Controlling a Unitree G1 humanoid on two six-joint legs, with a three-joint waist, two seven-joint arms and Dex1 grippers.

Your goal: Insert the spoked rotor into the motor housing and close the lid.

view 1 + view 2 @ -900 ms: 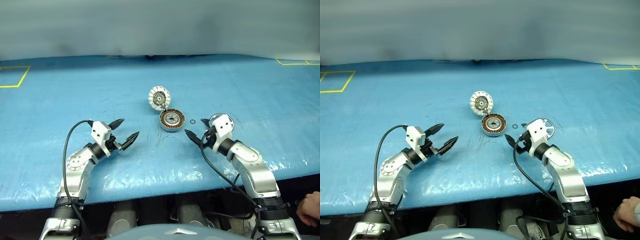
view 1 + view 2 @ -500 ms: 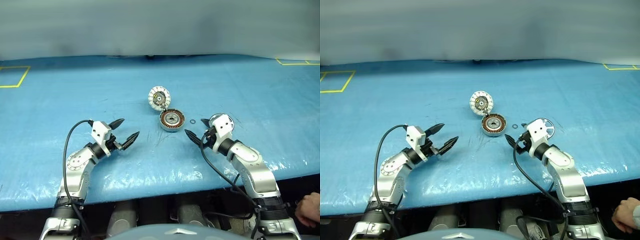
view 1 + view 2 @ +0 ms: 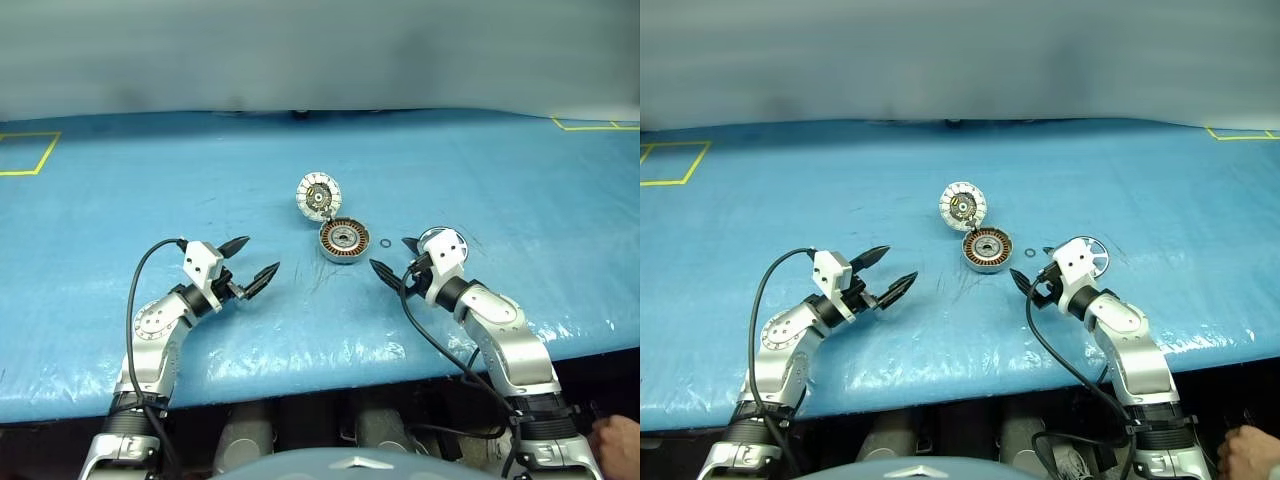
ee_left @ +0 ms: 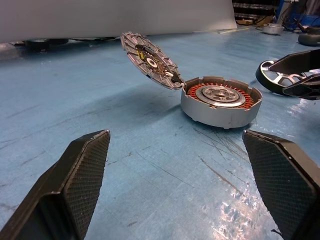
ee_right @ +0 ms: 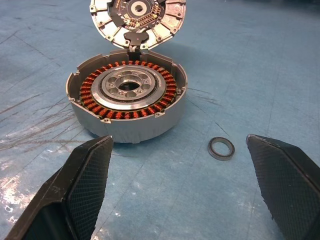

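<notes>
grey motor housing (image 5: 131, 112) with copper-orange windings, pale-rimmed dark-centred lid (image 5: 138, 15), small black ring (image 5: 221, 148), blue table (image 3: 120, 200)

Matt grey metal motor housing (image 5: 131, 107), copper windings (image 5: 125, 113)

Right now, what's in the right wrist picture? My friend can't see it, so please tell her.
An open motor housing sits on a blue table, with copper windings around a silver bearing. Its hinged lid stands open behind it, and a small black ring lies beside the housing. The right gripper's two black fingers are wide open.
</notes>
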